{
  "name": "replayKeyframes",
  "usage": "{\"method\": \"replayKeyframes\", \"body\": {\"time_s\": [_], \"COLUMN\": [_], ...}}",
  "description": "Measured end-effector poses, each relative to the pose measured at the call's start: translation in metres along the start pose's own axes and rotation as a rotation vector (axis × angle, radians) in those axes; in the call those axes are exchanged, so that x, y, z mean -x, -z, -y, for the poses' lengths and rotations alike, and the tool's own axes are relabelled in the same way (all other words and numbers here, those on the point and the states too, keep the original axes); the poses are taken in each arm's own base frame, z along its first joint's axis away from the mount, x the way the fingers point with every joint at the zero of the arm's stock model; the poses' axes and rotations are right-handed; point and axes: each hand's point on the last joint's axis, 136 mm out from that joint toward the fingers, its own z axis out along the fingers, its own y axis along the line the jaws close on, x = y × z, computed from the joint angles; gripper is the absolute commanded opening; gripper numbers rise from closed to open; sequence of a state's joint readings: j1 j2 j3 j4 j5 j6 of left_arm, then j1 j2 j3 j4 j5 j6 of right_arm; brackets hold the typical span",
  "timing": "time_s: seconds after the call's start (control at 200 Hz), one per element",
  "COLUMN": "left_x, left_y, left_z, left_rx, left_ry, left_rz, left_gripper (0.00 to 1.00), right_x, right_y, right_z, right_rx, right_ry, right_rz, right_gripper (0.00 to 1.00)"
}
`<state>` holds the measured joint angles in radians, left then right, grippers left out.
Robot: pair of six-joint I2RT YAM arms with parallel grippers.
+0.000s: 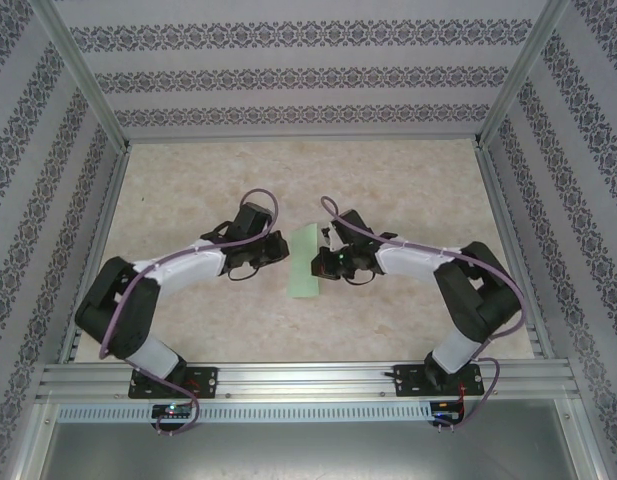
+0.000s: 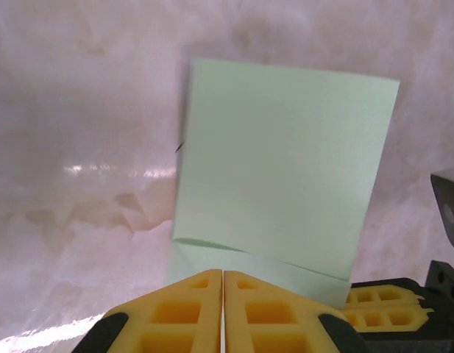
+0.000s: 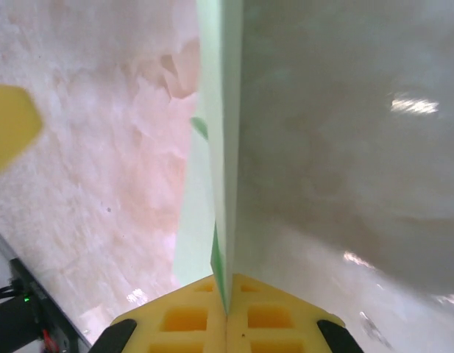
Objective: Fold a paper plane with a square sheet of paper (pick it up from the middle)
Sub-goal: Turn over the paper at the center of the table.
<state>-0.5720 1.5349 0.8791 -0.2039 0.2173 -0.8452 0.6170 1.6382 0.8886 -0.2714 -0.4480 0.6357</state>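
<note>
- Sitting mid-table (image 1: 408, 200) between the two claws, the square sheet of paper (image 1: 304, 262) appears as a narrow doubled strip, its long axis running away from the arm bases.
- The right gripper (image 1: 321, 263) meets its right edge, jaws pinching the layers edge-on.
- The left gripper (image 1: 281, 250) waits just beside the left edge, jaws slightly apart.
- The right gripper is nearer.
</note>
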Motion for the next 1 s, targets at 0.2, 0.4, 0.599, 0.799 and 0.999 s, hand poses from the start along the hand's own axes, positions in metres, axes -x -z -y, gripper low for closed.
{"method": "replayKeyframes", "body": {"time_s": [0.2,0.4,0.599,0.799,0.999], "left_x": [0.025,0.028,0.031,0.034,0.035], "left_y": [0.049,0.072,0.087,0.122,0.156], "left_z": [0.004,-0.015,-0.029,-0.041,-0.050], "left_rx": [0.025,0.090,0.138,0.139,0.146], "left_ry": [-0.006,0.022,0.049,0.090,0.106], "left_rz": [0.180,0.263,0.310,0.426,0.527], "left_gripper": [0.17,0.18,0.19,0.22,0.23], "right_x": [0.039,0.048,0.025,0.005,-0.007], "right_y": [0.081,0.146,0.131,0.079,0.014], "right_z": [-0.010,0.000,0.023,0.038,0.017], "right_rx": [-0.240,-0.575,-0.888,-1.029,-1.013], "right_ry": [0.124,0.208,0.331,0.410,0.472], "right_rz": [0.149,0.198,0.037,-0.140,-0.216], "right_gripper": [0.05,0.04,0.03,0.03,0.12]}}
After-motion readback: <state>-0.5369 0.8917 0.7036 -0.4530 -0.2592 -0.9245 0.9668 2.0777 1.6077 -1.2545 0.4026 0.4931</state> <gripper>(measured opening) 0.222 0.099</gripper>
